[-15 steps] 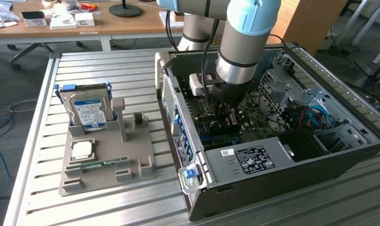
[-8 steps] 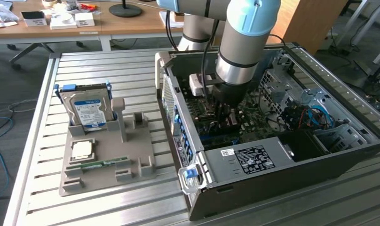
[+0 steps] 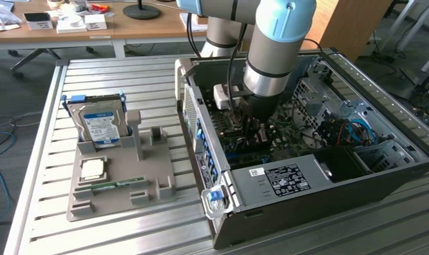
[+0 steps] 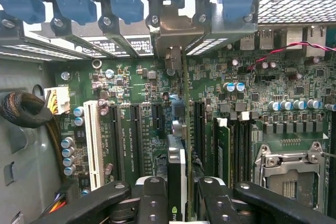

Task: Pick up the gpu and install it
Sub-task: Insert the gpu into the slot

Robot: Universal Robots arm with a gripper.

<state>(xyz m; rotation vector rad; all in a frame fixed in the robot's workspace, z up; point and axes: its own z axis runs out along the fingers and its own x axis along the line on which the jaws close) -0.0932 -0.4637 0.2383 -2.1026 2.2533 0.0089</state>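
In the wrist view the gpu (image 4: 177,174) stands edge-on between my black fingers (image 4: 152,198), a thin green board with a black cooler. It reaches down to the motherboard (image 4: 131,87) along a black expansion slot. Its silver end bracket (image 4: 176,30) sits at the case's rear slot openings. My gripper (image 4: 181,203) is shut on the gpu. In the exterior view the arm reaches down into the open computer case (image 3: 413,164), and the gripper (image 3: 254,114) is low over the board, hiding the card.
A grey parts holder (image 3: 154,180) on the slatted table holds a hard drive (image 3: 97,125), a processor (image 3: 93,169) and a memory stick (image 3: 119,184). Inside the case are the power supply (image 3: 285,180), blue cables (image 3: 352,130), a white slot (image 4: 94,145) and the processor socket (image 4: 289,169).
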